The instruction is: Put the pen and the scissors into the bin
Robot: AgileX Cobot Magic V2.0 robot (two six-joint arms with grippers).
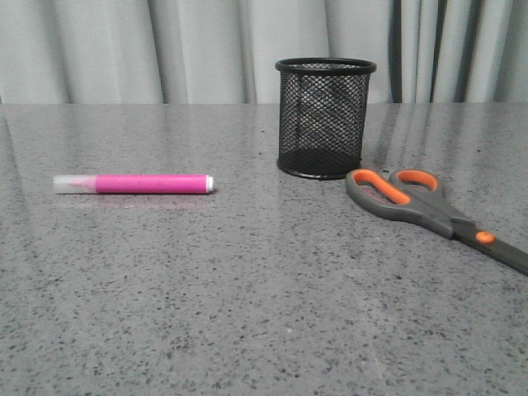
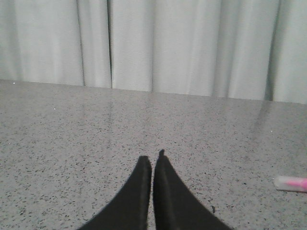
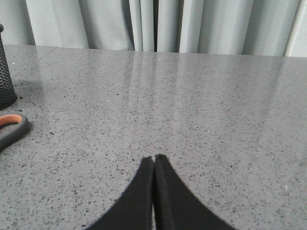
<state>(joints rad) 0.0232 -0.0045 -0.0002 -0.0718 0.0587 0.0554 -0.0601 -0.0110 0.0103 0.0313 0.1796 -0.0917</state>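
Pale grey curtains (image 1: pixel 206 49) hung in folds across the whole background, w/ a speckled grey stone table (image 1: pixel 247 313) running up to them. On the table, front view: pen (image 1: pixel 136 183) lay flat on the left side, lengthwise across the view, clear cap end to the left, small white tip to the right, pink body between. Bin (image 1: pixel 323 117) stood upright further back, right of centre, black mesh, nothing seen inside. Scissors (image 1: pixel 433 210) lay flat just in front of the bin & to its right, orange-lined handle loops nearest the bin, blades pointing away toward the right edge & cut off there; looked shut. Handles were close to the bin's base, touching or not I couldn't tell. Pen was well apart from both bin & scissors. Neither arm showed in the front view. Left wrist view: left gripper (image 2: pixel 153 160) hung over bare table, jaws pressed together w/ only a hairline gap, holding nothing; cap end of the pen showed at the frame edge, off to the robot's right of the jaws, near. Right wrist view: right gripper (image 3: pixel 154 159) likewise over bare table, jaws pressed together, nothing between them; one scissor handle loop & a sliver of the bin's mesh wall showed at the frame edge, apart from the jaws.
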